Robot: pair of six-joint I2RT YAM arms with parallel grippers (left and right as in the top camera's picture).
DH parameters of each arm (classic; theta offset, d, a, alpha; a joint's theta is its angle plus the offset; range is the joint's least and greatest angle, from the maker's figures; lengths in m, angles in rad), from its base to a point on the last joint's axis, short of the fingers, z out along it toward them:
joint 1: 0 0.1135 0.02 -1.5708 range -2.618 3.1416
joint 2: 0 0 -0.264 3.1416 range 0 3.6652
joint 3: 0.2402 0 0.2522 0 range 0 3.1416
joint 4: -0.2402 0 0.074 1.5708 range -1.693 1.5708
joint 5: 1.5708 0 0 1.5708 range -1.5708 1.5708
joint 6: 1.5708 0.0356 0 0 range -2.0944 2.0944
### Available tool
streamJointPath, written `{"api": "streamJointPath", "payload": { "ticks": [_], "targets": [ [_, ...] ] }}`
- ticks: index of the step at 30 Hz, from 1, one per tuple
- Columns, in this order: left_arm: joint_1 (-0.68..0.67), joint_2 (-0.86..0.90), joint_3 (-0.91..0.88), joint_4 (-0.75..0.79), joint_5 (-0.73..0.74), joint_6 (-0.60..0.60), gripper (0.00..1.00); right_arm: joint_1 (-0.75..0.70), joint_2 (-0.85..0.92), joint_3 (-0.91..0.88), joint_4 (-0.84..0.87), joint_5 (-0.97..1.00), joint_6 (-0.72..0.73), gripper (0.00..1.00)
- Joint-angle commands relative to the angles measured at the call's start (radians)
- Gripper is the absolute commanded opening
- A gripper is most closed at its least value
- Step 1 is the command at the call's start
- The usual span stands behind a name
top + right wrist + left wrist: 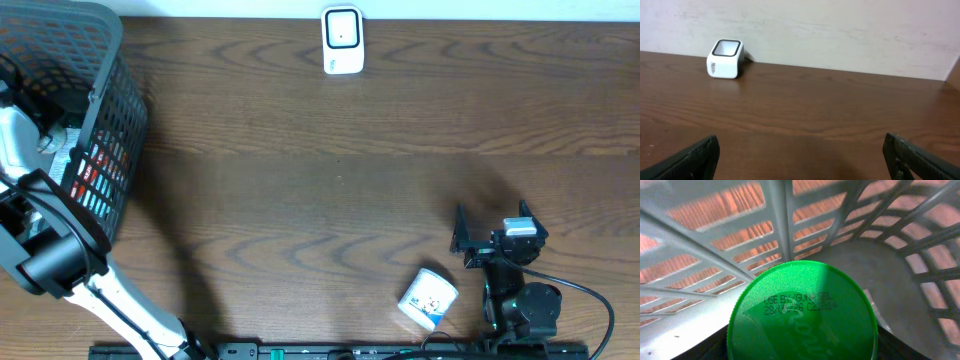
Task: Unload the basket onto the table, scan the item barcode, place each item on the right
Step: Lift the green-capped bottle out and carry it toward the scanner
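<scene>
A round green lid [802,312] with a printed use-by date fills the left wrist view, down inside the grey mesh basket [105,90]. My left gripper [802,350] straddles this item. Its dark fingers [707,347] show at either side behind the lid, and contact is unclear. No barcode shows. The white scanner [342,40] stands at the table's far edge, also in the right wrist view [725,59]. My right gripper [490,212] hovers over the table at the front right, wide open and empty [802,155].
A white tub [429,298] with a coloured label lies on its side near the front edge, left of the right arm. Red and white packets [95,175] show through the basket's wall. The left arm [60,260] leans in over the basket's front side.
</scene>
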Motion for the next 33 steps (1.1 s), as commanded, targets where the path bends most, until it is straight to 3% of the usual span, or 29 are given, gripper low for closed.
{"api": "streamJointPath", "payload": {
  "ticks": [1,16,24,33],
  "targets": [
    [0.001,-0.138,0.023,-0.006,-0.009,-0.002,0.66,0.003,-0.005,-0.001,-0.003,0.005,0.011,0.99],
    [-0.002,-0.571,0.023,-0.16,0.023,-0.002,0.65,0.003,-0.005,-0.001,-0.003,0.005,0.012,0.99],
    [-0.003,-0.767,0.023,-0.293,0.408,-0.002,0.66,0.003,-0.005,-0.001,-0.003,0.005,0.012,0.99],
    [-0.05,-0.801,0.023,-0.491,0.798,0.064,0.66,0.003,-0.005,-0.001,-0.003,0.005,0.012,0.99]
  ]
}}
